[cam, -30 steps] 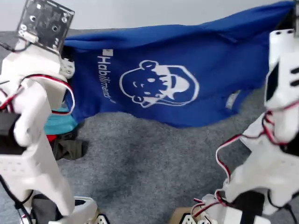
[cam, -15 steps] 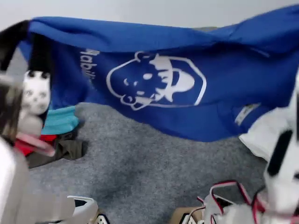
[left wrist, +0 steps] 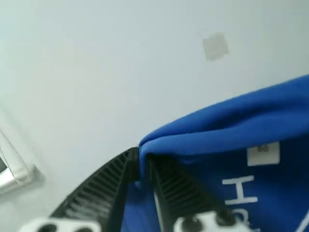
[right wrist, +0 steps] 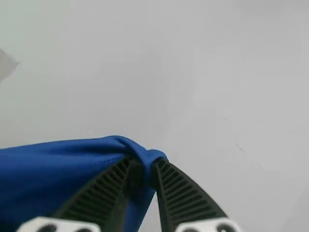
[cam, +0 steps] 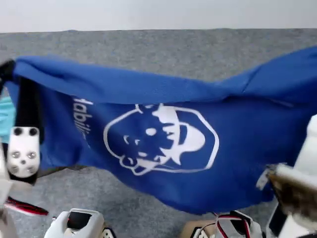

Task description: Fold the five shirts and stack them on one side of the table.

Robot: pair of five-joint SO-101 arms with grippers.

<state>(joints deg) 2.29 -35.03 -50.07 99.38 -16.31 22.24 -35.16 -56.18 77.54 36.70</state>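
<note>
Above the table (cam: 148, 49), the shirt (cam: 163, 144) hangs stretched from 9 to 3 o'clock, left end effector (left wrist: 143, 162) and right end effector (right wrist: 144, 169) each clenched on its top edge (thin pinches); a tug could free one.

Overhead, far-apart upturned wrists; common shirt (cam: 237, 114)

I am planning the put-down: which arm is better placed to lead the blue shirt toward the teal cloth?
Left, probably. The left fingers pinch the shirt by its lettering, next to the teal cloth; the right fingers hold the far end.
</note>
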